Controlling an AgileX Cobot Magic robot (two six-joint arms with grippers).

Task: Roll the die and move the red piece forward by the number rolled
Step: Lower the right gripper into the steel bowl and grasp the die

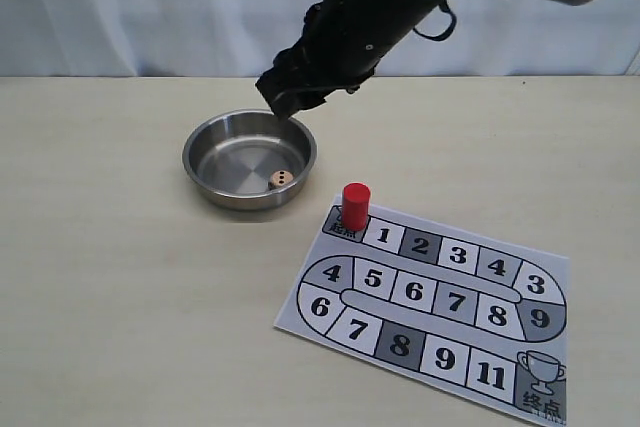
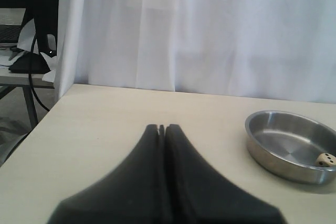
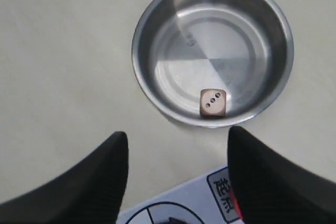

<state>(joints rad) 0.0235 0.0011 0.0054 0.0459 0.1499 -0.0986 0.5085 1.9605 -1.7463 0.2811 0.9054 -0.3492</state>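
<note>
The die point(image 1: 281, 179) lies in the steel bowl point(image 1: 215, 162), near the rim that faces the board. In the right wrist view the die point(image 3: 213, 102) shows three pips on top. The red piece point(image 1: 356, 205) stands upright on the start square at the corner of the game board point(image 1: 430, 297). My right gripper point(image 1: 290, 97) hangs above the bowl's far rim; its wrist view shows the gripper point(image 3: 176, 135) open and empty. One finger hides the red piece point(image 3: 237, 211) except for a sliver. My left gripper point(image 2: 162, 127) is shut on nothing, over bare table, apart from the bowl point(image 2: 283, 140).
The board's numbered squares run from 1 point(image 1: 384, 238) beside the red piece round to a trophy square point(image 1: 543, 375). A white curtain point(image 2: 210, 30) hangs behind the table. The table's edge point(image 2: 37, 124) shows in the left wrist view.
</note>
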